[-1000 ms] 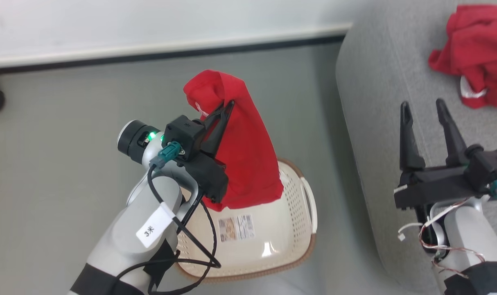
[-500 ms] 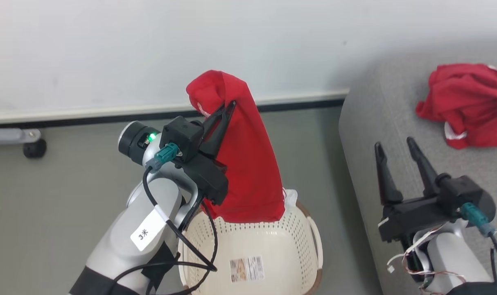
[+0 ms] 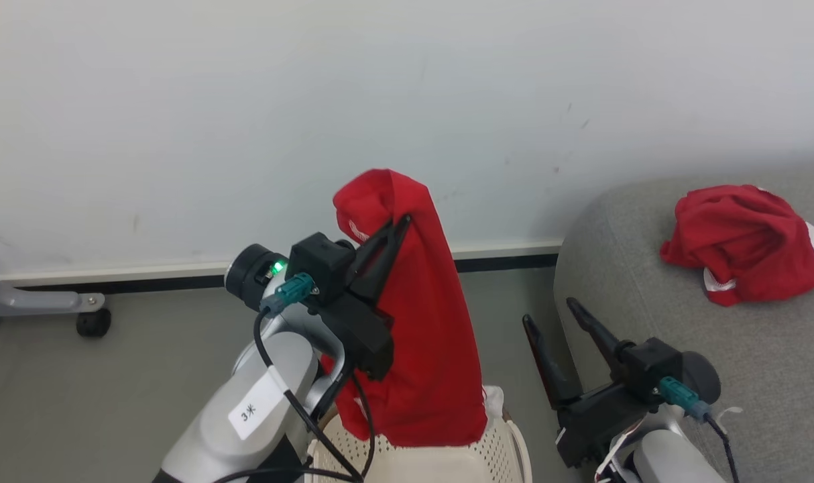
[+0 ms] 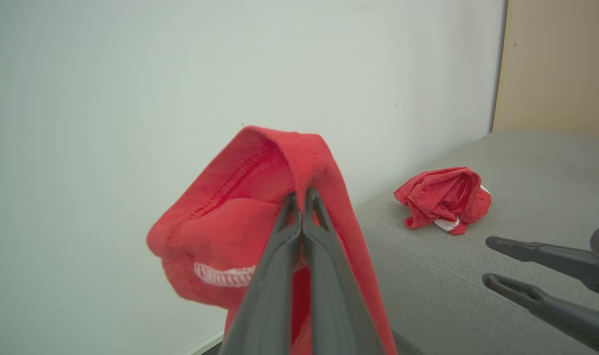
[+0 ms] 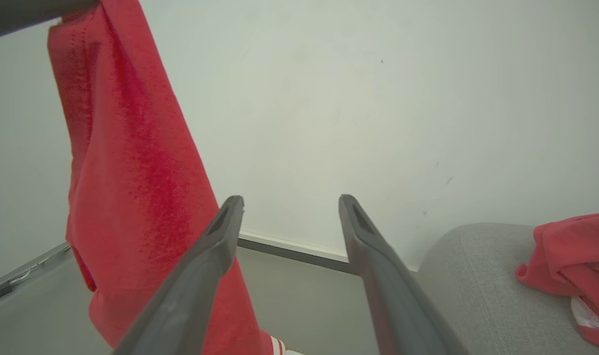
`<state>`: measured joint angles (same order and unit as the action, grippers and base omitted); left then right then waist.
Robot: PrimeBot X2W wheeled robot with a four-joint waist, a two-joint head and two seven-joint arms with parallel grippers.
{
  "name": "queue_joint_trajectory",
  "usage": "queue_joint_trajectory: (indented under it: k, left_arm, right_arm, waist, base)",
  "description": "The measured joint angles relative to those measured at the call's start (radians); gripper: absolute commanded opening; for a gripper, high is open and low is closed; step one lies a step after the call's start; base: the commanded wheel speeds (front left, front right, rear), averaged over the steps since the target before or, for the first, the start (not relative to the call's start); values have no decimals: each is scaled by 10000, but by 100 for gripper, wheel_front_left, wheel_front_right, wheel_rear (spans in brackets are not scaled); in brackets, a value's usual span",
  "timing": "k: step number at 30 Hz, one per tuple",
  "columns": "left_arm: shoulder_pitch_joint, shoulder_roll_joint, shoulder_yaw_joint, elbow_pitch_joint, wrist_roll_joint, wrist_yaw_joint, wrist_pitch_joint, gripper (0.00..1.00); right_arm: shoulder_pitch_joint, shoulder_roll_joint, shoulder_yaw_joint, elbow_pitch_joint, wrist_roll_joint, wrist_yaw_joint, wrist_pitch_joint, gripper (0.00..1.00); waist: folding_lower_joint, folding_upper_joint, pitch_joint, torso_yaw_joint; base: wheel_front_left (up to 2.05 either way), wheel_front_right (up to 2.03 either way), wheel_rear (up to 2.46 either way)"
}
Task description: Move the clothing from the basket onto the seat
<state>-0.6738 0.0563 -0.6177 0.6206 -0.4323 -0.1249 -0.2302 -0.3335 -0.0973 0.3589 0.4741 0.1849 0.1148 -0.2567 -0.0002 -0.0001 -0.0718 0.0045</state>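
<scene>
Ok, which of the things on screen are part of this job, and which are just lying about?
Job: bright red fabric garment gripped in the left tool; crumpled red garment with white trim on the large grey fabric sofa; cream perforated plastic basket; open right tool.
Lying about: grey metal leg with black caster; white wall; grey floor.

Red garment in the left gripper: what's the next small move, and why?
Probably carry the left gripper rightward toward the sofa, jaws shut. It pinches the red garment, which hangs over the basket, while the sofa lies to the right with a second garment on it. The open right gripper sits between, so pass the hanging garment to it.
</scene>
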Motion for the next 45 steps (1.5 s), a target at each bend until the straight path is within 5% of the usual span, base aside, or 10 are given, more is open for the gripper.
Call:
queue_joint_trajectory:
  k: [16,32,40,41,43,45]
  left_arm:
    - [718,71,-997,-1730,-596,-71,717,0]
    - [825,372,-1093,-2815,-798,-71,1409,0]
    - [822,384,-1089,-3093,-1049,-71,1641,0]
    - [821,384,-1089,-3126,-1060,-71,1674,0]
    - [821,384,-1089,-3175,-1066,-71,1730,0]
    - [820,384,-1089,-3214,-1097,-71,1760,0]
  right_arm:
    - [141,63,1170,811,209,88,2,100]
    - [-985,-895,4441,1009,1877,90,0,100]
    - [-1596,-792,5785,1507,2543,98,6,100]
    - [-1686,-746,5902,1570,2589,98,6,95]
    - [-1820,-637,6113,1695,2704,98,4,42]
    - [-1921,-522,6301,1797,2821,98,4,19]
  waist:
    - [2,1,-1018,424]
    - [2,1,-1015,633]
    - [2,2,-905,695]
    - [2,1,-890,700]
    - [2,2,-859,708]
    - [2,1,-829,715]
  base:
    - [0,0,0]
    - [0,0,0]
    - [0,0,0]
    - [0,0,0]
    - [0,0,0]
    - [0,0,0]
